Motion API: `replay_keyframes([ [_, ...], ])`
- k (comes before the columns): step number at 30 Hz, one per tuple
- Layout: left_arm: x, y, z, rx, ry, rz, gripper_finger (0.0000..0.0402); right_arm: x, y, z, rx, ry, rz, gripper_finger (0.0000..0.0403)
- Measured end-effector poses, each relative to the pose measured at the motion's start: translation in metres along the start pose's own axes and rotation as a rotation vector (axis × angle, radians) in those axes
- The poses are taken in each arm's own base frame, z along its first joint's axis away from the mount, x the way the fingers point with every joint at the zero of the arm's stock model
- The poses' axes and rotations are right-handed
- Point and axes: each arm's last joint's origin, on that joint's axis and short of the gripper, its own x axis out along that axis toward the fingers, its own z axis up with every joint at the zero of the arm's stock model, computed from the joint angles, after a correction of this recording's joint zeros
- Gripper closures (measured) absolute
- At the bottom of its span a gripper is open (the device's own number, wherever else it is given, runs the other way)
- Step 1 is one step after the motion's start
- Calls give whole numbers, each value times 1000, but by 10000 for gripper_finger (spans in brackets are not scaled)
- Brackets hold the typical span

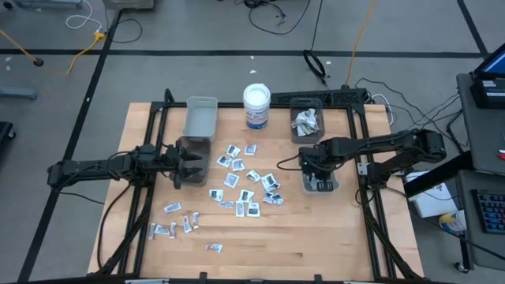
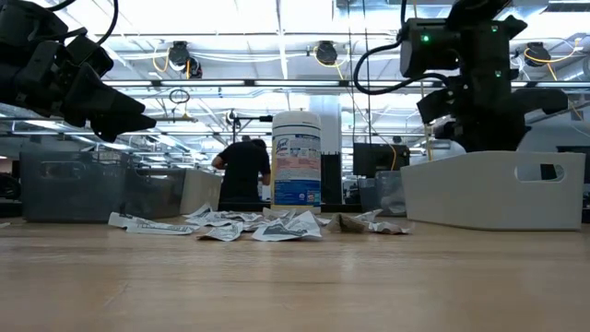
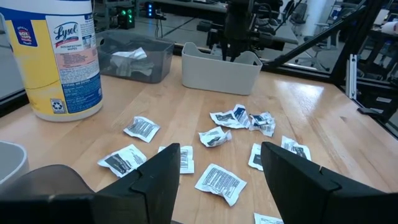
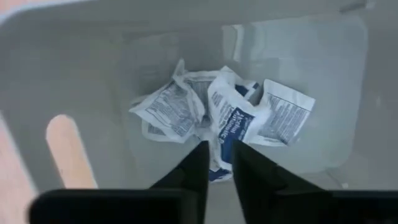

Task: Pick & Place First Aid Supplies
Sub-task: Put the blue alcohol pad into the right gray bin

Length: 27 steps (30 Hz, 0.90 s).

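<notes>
My right gripper [image 4: 216, 163] hangs inside the grey bin [image 1: 319, 186], jaws barely parted, apparently gripping nothing; several packets [image 4: 217, 115] lie there. Left gripper [image 3: 219, 168] gapes empty near the scattered packets [image 1: 241, 185]. I judge most remain unsorted.

Packets [image 1: 241, 185] lie scattered mid-table, a few more toward the front left; tub [image 1: 256, 106] stands behind them. Right gripper [image 1: 319, 175] hangs over a bin [image 1: 321, 186] holding packets; left gripper [image 1: 189, 164] sits left of the scatter.
</notes>
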Motion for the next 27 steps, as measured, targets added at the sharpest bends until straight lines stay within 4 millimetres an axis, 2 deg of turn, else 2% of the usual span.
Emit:
replay_keyframes([
  [6,0,0,0,0,0,0,172,0,-1,-1,18,15,-2,260],
  [11,0,0,0,0,0,0,172,-3,-1,-2,0,32,0,224],
  [20,0,0,0,0,0,0,172,-45,-1,16,-59,-49,-7,220],
  [27,0,0,0,0,0,0,172,-60,4,26,-207,-102,-17,221],
])
